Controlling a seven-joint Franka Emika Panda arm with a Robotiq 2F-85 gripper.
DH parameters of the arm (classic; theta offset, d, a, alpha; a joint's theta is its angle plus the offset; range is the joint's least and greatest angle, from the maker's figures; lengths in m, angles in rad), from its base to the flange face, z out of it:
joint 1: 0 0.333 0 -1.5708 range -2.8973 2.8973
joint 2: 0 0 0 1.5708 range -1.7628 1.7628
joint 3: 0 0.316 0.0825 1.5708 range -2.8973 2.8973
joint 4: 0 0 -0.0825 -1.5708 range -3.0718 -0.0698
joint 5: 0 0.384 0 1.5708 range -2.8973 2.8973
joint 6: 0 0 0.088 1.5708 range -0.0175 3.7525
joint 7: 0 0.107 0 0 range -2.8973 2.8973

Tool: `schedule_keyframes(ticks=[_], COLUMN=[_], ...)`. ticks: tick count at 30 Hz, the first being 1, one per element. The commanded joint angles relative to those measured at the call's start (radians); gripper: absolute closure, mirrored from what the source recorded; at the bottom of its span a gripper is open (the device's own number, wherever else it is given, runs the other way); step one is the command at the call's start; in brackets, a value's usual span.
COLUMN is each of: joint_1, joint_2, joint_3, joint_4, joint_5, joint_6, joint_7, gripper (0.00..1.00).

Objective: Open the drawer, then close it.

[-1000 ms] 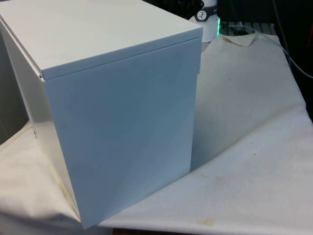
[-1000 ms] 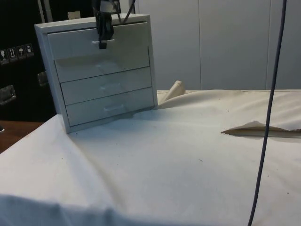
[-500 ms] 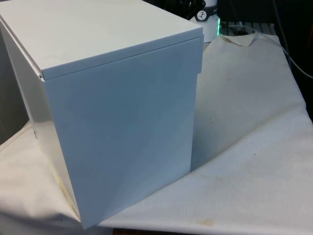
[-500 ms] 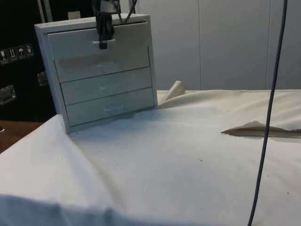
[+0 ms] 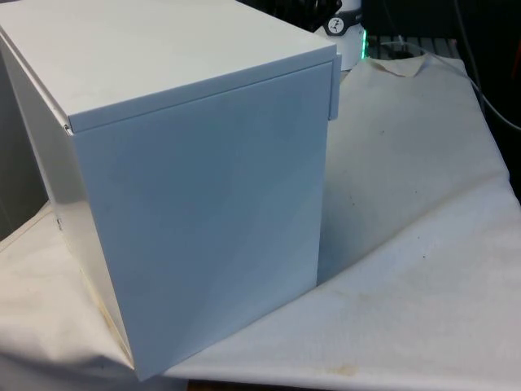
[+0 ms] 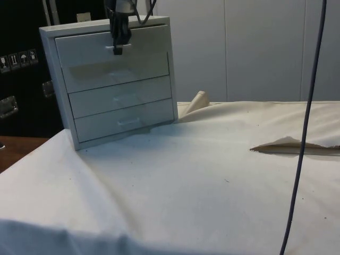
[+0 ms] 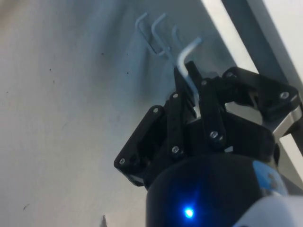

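Gripper (image 6: 117,49) clamped on top drawer (image 6: 114,57) handle (image 7: 188,71), upper left of side view (drawer pulled slightly out). Chest of drawers (image 5: 187,204) on white cloth (image 6: 202,180).

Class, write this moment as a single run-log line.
end effector: shut on thin white handle | top drawer of white chest of drawers: slightly open | lower drawers: closed

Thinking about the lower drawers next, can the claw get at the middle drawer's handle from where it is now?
Probably yes. The claw is shut on the top drawer's handle, directly above the middle drawer's handle. The chest of drawers has nothing in front of it, so after letting go, a short drop should reach it.
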Motion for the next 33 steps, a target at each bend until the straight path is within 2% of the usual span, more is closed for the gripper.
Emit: schedule_keyframes(ticks=[1,4,5,6,12,13,14,21,22,23,24,31,32,33], joint_1=[0.004,0.004,0.000,0.005,0.011,0.000,0.012,0.012,0.011,0.001,0.011,0.006,0.002,0.006], joint_2=[-0.004,-0.008,-0.002,-0.012,-0.038,-0.015,-0.041,-0.074,-0.081,-0.052,-0.087,-0.139,-0.116,-0.145], joint_3=[-0.006,-0.007,0.000,-0.008,-0.012,0.001,-0.012,-0.008,-0.006,0.005,-0.004,0.017,0.020,0.020], joint_4=[-0.006,-0.008,-0.001,-0.010,-0.030,-0.008,-0.032,-0.044,-0.047,-0.023,-0.049,-0.070,-0.051,-0.073], joint_5=[-0.013,-0.014,0.000,-0.016,-0.031,0.000,-0.032,-0.034,-0.033,0.000,-0.031,-0.020,0.000,-0.019], joint_6=[0.006,0.001,0.000,0.000,0.001,-0.002,0.001,-0.008,-0.010,-0.010,-0.013,-0.042,-0.039,-0.044], joint_7=[0.011,0.010,0.000,0.011,0.020,-0.001,0.021,0.026,0.025,0.001,0.025,0.022,0.003,0.021], gripper=[0.99,0.99,0.99,0.99,0.99,0.99,0.99,0.99,0.99,0.99,0.99,0.99,0.99,0.99])
